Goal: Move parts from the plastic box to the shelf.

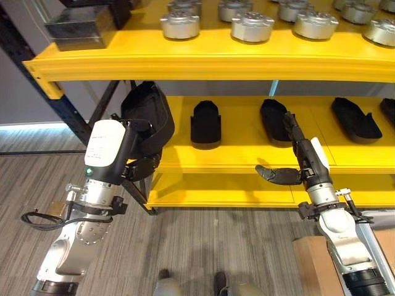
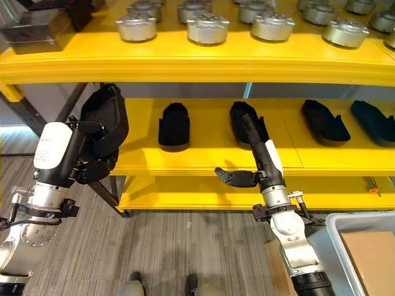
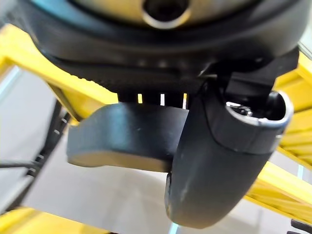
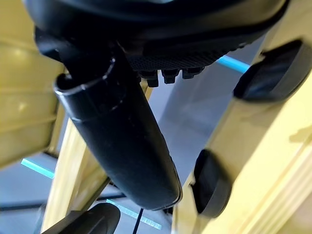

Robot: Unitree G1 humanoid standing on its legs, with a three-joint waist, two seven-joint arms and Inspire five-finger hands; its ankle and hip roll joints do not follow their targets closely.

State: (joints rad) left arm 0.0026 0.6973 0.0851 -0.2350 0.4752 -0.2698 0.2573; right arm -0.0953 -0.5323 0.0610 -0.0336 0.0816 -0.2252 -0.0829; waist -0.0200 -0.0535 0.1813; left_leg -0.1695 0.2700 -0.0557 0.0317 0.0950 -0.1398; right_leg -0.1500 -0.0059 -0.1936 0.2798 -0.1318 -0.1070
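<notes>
**Me:** Left eye view: my left hand (image 1: 141, 165) grips a black part (image 1: 148, 117) at nine o'clock, by the shelf (image 1: 247, 151). My right hand (image 1: 296, 154) is flat, fingers straight.

**Helper:** Slide it in level, beside the others.

**Me:** Slowly.

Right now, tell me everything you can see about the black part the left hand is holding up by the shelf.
The black part is a matte, dark moulded shell, plastic by its look, rounded and hollow like a shoe-shaped cover. The left hand grips it from below, fingers curled round its lower edge, holding it upright and off the shelf. It hangs in front of the left end of the yellow middle shelf, left of the similar black parts lying there in a row.
</notes>
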